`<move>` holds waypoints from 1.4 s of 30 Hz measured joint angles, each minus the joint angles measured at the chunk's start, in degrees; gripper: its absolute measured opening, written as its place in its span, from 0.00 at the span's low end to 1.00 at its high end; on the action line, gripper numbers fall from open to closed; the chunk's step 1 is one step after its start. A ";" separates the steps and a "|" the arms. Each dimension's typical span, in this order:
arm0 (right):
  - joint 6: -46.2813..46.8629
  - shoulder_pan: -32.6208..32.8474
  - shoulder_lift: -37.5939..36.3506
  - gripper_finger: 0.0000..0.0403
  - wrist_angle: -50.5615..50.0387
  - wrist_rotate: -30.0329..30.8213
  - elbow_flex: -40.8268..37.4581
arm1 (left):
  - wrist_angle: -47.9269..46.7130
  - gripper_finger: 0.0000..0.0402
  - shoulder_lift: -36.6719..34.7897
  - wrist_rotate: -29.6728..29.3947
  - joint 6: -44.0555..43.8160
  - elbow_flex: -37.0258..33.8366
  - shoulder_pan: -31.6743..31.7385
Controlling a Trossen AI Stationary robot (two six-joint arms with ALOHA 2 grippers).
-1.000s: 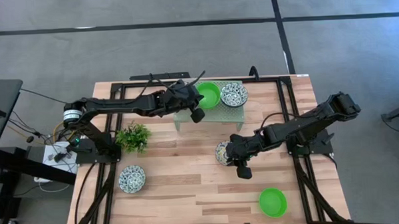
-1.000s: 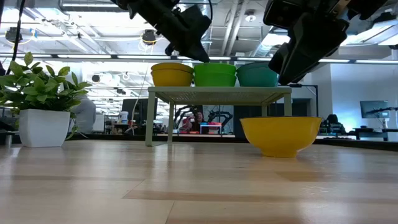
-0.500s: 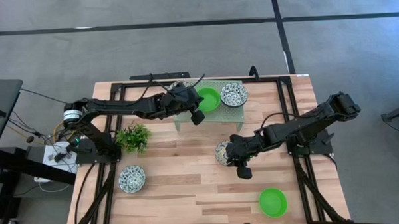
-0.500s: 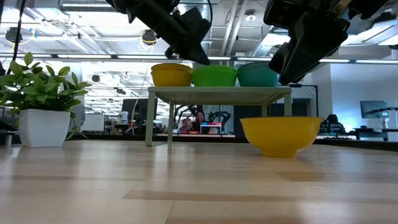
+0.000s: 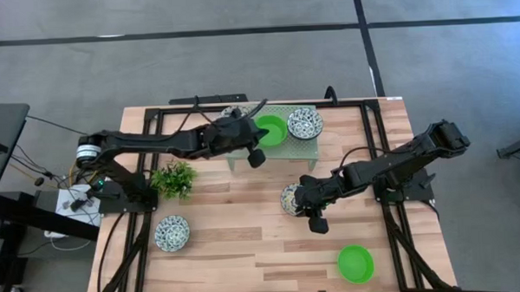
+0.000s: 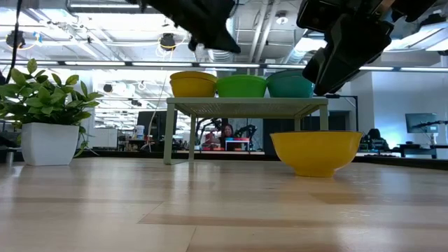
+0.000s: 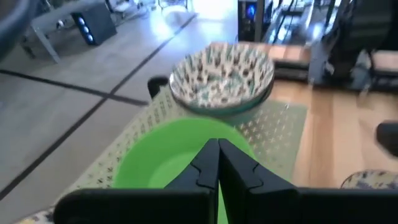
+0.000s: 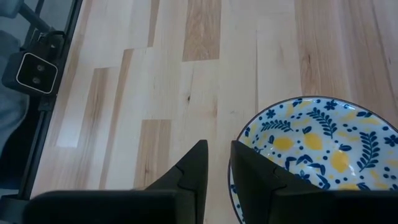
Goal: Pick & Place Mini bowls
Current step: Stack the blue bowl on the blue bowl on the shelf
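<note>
On the pale green rack [image 5: 243,153] a plain green bowl [image 5: 271,130] stands between a floral bowl [image 5: 304,123] and another bowl [image 6: 194,84], which my left arm mostly hides from above. My left gripper [image 7: 217,148] is shut and empty, above the green bowl's [image 7: 161,158] near side; it also shows in the high view [image 5: 254,155]. My right gripper [image 8: 219,158] is open by a narrow gap and hovers beside and above a lemon-patterned bowl [image 8: 317,149] resting on the table [image 5: 290,199]. A floral bowl [image 5: 171,233] and a green bowl [image 5: 355,263] stand nearer the front.
A small potted plant [image 5: 173,178] stands left of the rack. Black frame rails [image 5: 393,237] run along the table's sides. Bare wood lies between the front bowls.
My left gripper has risen from the green bowl's rim and drawn back a little toward the table's left and near side. The green bowl has settled slightly lower on the rack.
</note>
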 joint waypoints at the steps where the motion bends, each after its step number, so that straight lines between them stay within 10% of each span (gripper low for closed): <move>1: 0.00 0.00 0.00 0.16 0.02 0.00 0.00 | 0.13 0.01 -0.87 -0.08 -0.01 0.02 -0.50; 18: -3.69 -3.63 -0.02 0.16 6.52 0.26 0.00 | -30.84 0.21 -15.56 4.27 -5.56 0.02 -12.88; 42: -1.95 -4.39 -0.02 0.16 6.91 0.26 0.00 | -43.07 0.31 -17.85 13.38 -22.26 -15.10 -32.08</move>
